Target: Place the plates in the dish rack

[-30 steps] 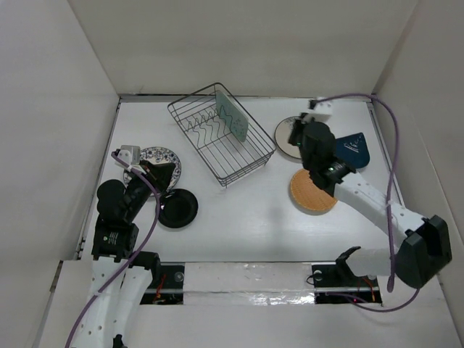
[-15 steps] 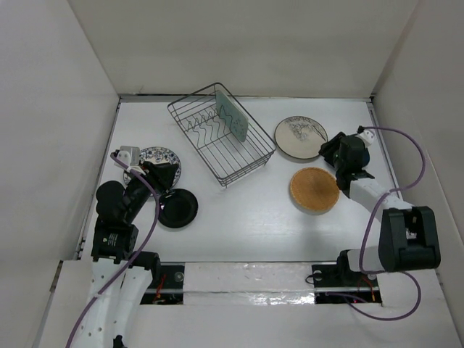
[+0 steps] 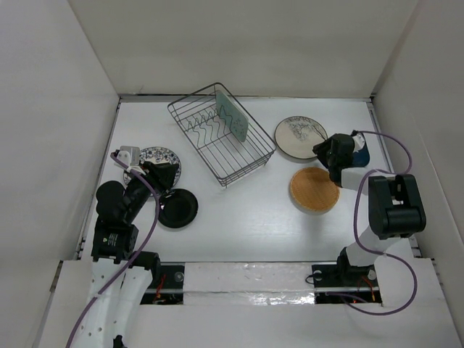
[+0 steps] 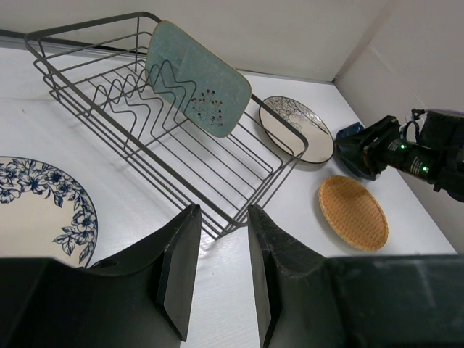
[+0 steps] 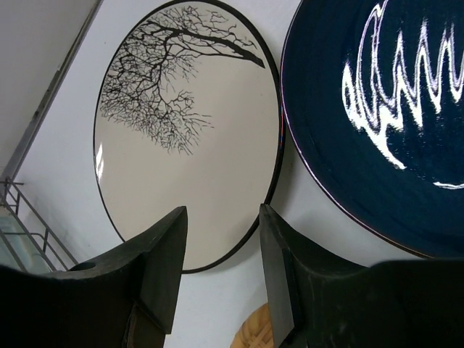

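Note:
The dark wire dish rack [image 3: 249, 168] stands at the middle back with the pale green plate [image 3: 232, 116] upright in its tines. The cream plate with the dark sketch [image 3: 297, 138], the tan-orange plate [image 3: 313, 190] and the dark blue plate [image 3: 360, 151] lie at the right. My right gripper [image 3: 328, 152] is open and low, its jaws over the cream plate's near edge [image 5: 188, 130], with the dark blue plate [image 5: 384, 123] beside it. My left gripper [image 3: 161, 174] is open and empty between the blue-and-white patterned plate [image 3: 158, 158] and the black plate [image 3: 179, 208].
In the left wrist view the rack [image 4: 87, 27] fills the top left, with the green plate [image 4: 199, 87] inside it and the patterned plate [image 4: 40, 203] at the left. White walls close the table at the back and both sides.
My right arm has folded back, and its gripper has gone right to the blue plate and then down to the cream plate's near edge. The left arm has not moved.

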Controlling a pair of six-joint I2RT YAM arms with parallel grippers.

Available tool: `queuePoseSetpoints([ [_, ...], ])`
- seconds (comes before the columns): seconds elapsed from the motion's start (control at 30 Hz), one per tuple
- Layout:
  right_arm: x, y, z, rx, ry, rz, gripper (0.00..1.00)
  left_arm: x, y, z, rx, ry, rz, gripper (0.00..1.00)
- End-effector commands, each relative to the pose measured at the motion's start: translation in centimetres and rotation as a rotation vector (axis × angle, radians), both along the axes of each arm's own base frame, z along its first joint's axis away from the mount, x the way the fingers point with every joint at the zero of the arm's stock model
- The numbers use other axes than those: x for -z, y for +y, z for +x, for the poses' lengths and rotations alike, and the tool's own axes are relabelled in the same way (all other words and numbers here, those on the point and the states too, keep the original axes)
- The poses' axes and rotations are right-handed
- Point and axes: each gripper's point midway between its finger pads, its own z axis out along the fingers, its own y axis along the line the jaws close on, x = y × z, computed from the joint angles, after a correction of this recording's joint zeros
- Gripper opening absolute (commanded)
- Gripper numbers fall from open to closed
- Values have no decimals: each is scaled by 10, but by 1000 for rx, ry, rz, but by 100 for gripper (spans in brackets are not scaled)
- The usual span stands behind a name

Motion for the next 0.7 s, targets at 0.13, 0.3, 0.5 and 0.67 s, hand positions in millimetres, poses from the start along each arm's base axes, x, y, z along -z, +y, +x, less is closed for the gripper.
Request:
queuePoseSetpoints([
  [0.13,-9,-1,26,53,-56,67,49,-22,-3,-3,19,-69,-3,30],
  [0.3,5,-1,25,70,-19,81,48,-22,-3,-3,19,-70,-1,30],
  [0.5,13,1,25,67,-3,101,46,-22,-3,-3,19,-70,-1,30],
  [0.67,17,1,19,74,17,107,42,-21,-3,-2,17,-65,-2,30],
])
